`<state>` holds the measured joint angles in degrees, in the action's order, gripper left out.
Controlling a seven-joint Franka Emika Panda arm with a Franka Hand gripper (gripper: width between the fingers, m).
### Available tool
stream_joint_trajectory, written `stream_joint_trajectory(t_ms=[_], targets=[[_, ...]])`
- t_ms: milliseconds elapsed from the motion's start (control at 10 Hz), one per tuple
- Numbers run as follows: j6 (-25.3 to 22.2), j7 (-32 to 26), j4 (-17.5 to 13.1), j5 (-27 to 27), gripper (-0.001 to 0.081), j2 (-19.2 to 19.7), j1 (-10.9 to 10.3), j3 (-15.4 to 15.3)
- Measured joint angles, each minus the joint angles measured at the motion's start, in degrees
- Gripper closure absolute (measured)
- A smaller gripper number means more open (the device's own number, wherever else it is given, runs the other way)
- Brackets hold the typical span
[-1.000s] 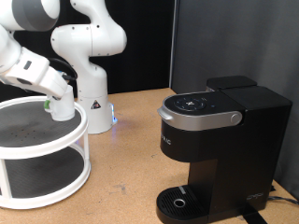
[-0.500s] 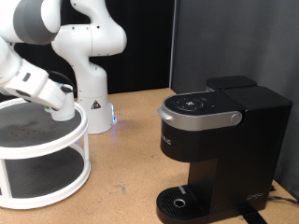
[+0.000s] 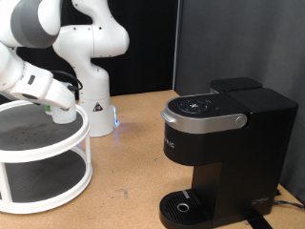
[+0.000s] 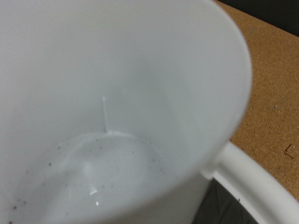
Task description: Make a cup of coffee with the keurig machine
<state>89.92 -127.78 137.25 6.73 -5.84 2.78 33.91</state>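
A brown particle-board tabletop (image 3: 133,153) runs back to a dark curtain. The black keurig machine (image 3: 221,151) stands by the tabletop's right edge in the exterior view, lid down, its round drip base bare. A white two-tier round shelf (image 3: 43,157) sits at the left edge. Over its top tier's rim the pincer (image 3: 59,107) meets the white cup (image 3: 63,114); whether it grips is unclear. The wrist view looks into the cup (image 4: 112,103), empty but for dark specks.

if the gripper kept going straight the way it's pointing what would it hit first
Most likely the cup: it fills the wrist view, its open inside straight ahead. In the exterior view the gripper sits at the white shelf's top tier.
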Motion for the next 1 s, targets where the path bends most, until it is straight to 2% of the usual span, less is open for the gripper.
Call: stream_joint_trajectory(t_ms=[400, 500, 600, 700, 800, 900, 1000], targets=[[-1.8, 1.3, -0.1, -0.1, 0.0011, 0.0, 0.0, -0.2], [-1.9, 2.0, -0.1, -0.1, 0.0176, 0.0, 0.0, -0.3], [-1.9, 2.4, -0.1, -0.1, 0.0176, 0.0, 0.0, -0.3], [-1.9, 2.8, -0.1, -0.1, 0.0377, 0.0, 0.0, -0.4], [-1.9, 3.2, -0.2, -0.1, 0.0377, 0.0, 0.0, -0.4], [-1.9, 3.5, -0.2, -0.1, 0.0513, -0.1, 0.0, -0.5], [-2.0, 3.6, -0.2, -0.1, 0.0696, -0.1, 0.0, -0.6]])
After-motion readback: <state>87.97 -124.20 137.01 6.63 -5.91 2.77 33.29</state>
